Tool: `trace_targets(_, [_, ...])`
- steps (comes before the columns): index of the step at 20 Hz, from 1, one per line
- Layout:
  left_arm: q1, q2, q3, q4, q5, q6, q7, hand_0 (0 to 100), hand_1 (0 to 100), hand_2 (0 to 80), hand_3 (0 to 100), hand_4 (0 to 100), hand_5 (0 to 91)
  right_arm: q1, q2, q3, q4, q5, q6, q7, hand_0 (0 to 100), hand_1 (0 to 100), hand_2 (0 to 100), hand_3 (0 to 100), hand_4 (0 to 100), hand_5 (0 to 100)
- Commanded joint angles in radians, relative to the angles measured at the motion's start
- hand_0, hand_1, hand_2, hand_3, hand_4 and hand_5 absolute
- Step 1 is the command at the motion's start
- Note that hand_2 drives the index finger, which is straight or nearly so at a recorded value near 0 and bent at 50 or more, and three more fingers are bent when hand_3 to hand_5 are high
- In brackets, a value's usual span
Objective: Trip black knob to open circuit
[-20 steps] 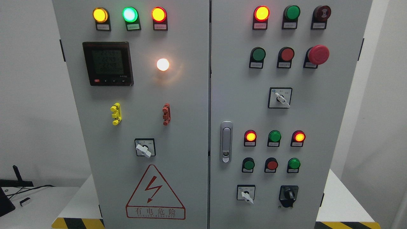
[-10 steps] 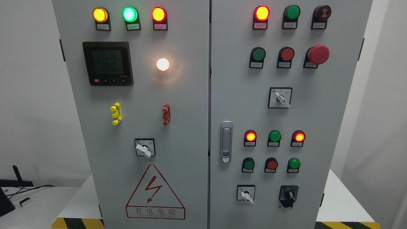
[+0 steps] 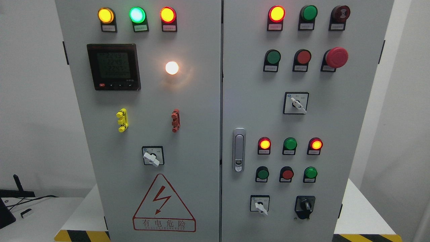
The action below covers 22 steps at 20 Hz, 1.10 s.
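Observation:
The black knob (image 3: 305,205) sits on a black plate at the lower right of the grey cabinet's right door (image 3: 255,111). Its grip points up and slightly to the left. A white-handled selector switch (image 3: 260,205) is just to its left. Neither of my hands nor arms shows in the head view.
The right door carries lit red lamps (image 3: 276,13), green and red push buttons (image 3: 287,174), a red mushroom stop button (image 3: 336,57) and a door latch (image 3: 239,149). The left door has a meter (image 3: 113,67), lamps and a warning triangle (image 3: 164,203). White tables flank the cabinet.
Nothing has moved; only the digits on the meter display have flickered.

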State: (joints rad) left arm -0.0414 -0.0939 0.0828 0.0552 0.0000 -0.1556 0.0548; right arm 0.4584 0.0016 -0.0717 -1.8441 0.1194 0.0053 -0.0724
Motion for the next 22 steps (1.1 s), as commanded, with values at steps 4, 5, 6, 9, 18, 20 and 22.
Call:
trace_targets(4, [0.000, 0.000, 0.000, 0.000, -0.031, -0.001, 0.000, 12, 39, 0.0, 0, 0, 0.0, -0.236, 0.025, -0.040, -0.043, -0.049, 0.090, 0.010, 21, 56, 42, 67, 61, 53])
trace_targets(5, [0.000, 0.000, 0.000, 0.000, -0.031, -0.001, 0.000, 12, 39, 0.0, 0, 0, 0.0, -0.254, 0.026, -0.051, -0.035, -0.049, 0.094, 0.010, 21, 56, 43, 67, 62, 54])
trace_targets(6, [0.000, -0.001, 0.000, 0.000, -0.031, -0.001, 0.000, 12, 39, 0.0, 0, 0, 0.0, -0.276, 0.026, -0.060, -0.027, -0.049, 0.110, 0.010, 21, 56, 44, 69, 63, 55])
trace_targets(9, [0.000, 0.000, 0.000, 0.000, -0.031, -0.001, 0.000, 12, 39, 0.0, 0, 0, 0.0, -0.337, 0.023, -0.077, -0.009, -0.050, 0.154, 0.022, 20, 57, 46, 72, 67, 60])
trace_targets(18, [0.000, 0.000, 0.000, 0.000, -0.031, -0.001, 0.000, 12, 39, 0.0, 0, 0, 0.0, -0.379, 0.021, -0.103, 0.011, -0.093, 0.202, 0.037, 18, 65, 50, 85, 79, 81])
trace_targets(20, [0.000, 0.000, 0.000, 0.000, -0.031, -0.001, 0.000, 12, 39, 0.0, 0, 0, 0.0, -0.379, 0.011, -0.111, 0.016, -0.093, 0.200, 0.037, 18, 70, 50, 85, 79, 81])
trace_targets(22, [0.000, 0.000, 0.000, 0.000, -0.031, -0.001, 0.000, 12, 39, 0.0, 0, 0, 0.0, -0.380, 0.005, -0.111, 0.017, -0.093, 0.202, 0.037, 20, 73, 50, 85, 79, 81])
